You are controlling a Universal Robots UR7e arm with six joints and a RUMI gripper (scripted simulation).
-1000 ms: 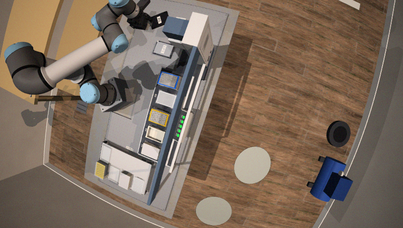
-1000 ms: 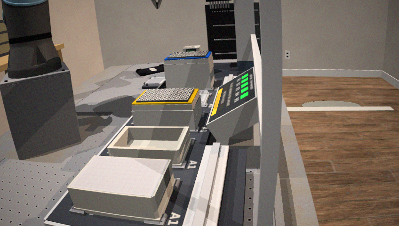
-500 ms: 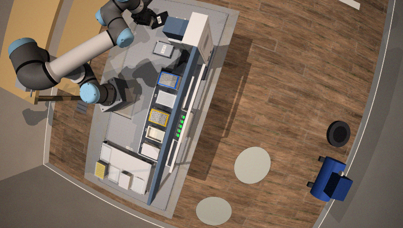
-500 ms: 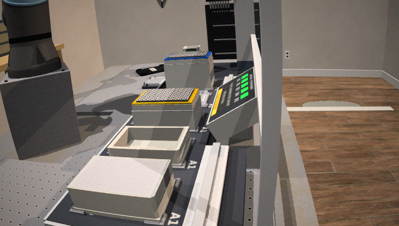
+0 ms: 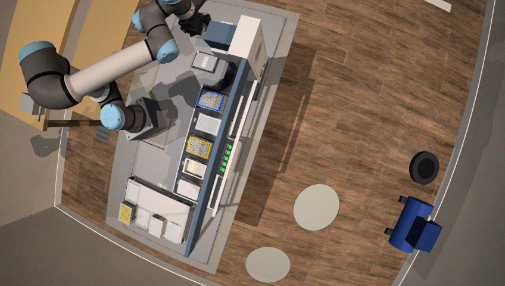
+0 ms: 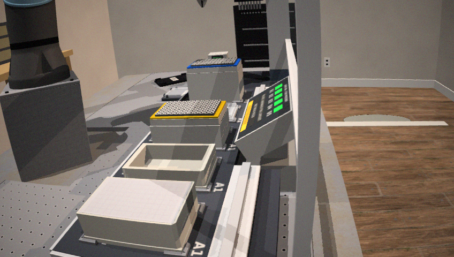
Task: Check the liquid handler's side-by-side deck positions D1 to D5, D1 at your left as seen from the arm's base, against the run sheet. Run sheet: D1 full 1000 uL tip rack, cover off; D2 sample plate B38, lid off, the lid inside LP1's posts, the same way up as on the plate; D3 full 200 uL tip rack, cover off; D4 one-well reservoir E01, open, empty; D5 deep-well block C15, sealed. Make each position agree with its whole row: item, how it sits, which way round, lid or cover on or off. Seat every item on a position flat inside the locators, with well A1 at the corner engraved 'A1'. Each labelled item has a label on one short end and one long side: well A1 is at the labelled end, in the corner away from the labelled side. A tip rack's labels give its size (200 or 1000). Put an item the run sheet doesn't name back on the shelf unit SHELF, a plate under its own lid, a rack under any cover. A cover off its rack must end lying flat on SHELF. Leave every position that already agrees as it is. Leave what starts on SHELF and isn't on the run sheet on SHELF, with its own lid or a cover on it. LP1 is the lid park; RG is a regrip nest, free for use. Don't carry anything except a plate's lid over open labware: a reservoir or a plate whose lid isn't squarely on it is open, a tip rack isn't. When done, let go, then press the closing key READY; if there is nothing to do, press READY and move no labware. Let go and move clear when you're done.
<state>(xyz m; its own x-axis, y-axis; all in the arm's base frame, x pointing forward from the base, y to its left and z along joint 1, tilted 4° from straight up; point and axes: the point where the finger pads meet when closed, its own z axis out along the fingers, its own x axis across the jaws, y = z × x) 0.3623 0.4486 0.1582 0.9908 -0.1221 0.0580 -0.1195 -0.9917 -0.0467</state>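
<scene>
My gripper [image 5: 193,24] is shut and empty at the far end of the table, beyond the deck row; only its tip shows at the top edge of the side view [image 6: 202,2]. It hangs high over a black key pad [image 6: 170,79], which it hides in the top view. On the deck stand a blue-rimmed tip rack [image 5: 211,100], a white sample plate [image 5: 208,123], a yellow-rimmed tip rack [image 5: 199,146], an open, empty reservoir [image 5: 194,167] and a sealed deep-well block [image 5: 189,188]. A lid [image 5: 205,62] lies in the lid park.
The shelf unit [image 5: 155,212] at the near end holds a small yellow rack [image 5: 126,212] and several white items. A panel with green lights [image 6: 277,98] and a tall gantry [image 6: 305,127] run beside the deck. A blue box [image 5: 219,34] and a white cabinet [image 5: 249,42] stand near the gripper.
</scene>
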